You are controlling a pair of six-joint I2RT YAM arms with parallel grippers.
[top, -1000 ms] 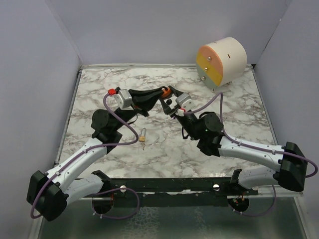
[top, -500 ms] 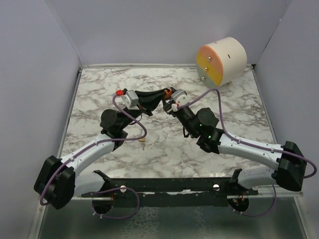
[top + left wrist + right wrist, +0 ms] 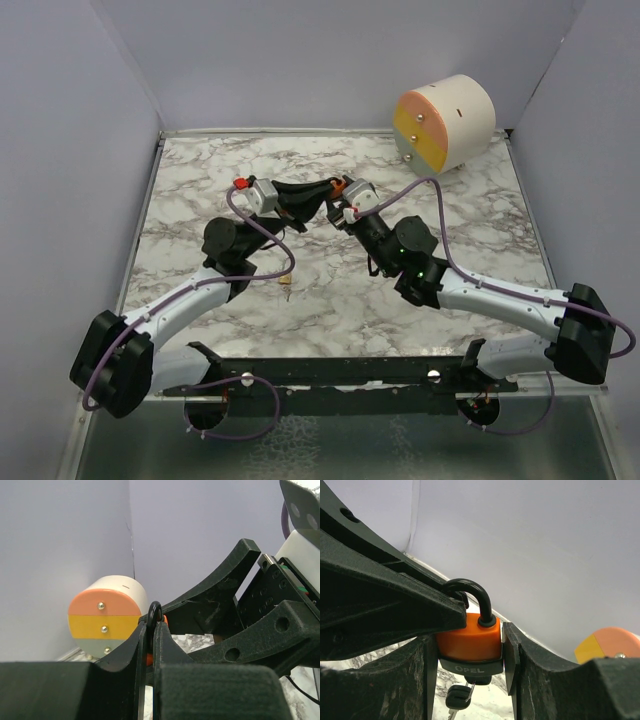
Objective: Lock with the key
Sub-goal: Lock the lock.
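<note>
An orange padlock (image 3: 470, 637) with a black base marked OPEL is held up off the table between both arms. My right gripper (image 3: 470, 647) is shut on the padlock's body, one finger on each side. My left gripper (image 3: 151, 630) is shut on the black shackle (image 3: 154, 611), which sticks up between its fingertips. A black-headed key (image 3: 479, 679) sits in the lock's underside, and a second key (image 3: 457, 696) hangs from it. In the top view the padlock (image 3: 337, 186) shows where the left gripper (image 3: 320, 192) and right gripper (image 3: 340, 200) meet.
A cream cylinder with a pink, yellow and grey striped face (image 3: 445, 125) lies at the back right of the marble table (image 3: 480, 230). A small brass-coloured object (image 3: 287, 281) lies on the table by the left arm. Grey walls enclose three sides.
Since a second ago the two grippers have shifted down a little, still together at the padlock. In the last half second almost nothing moves.
</note>
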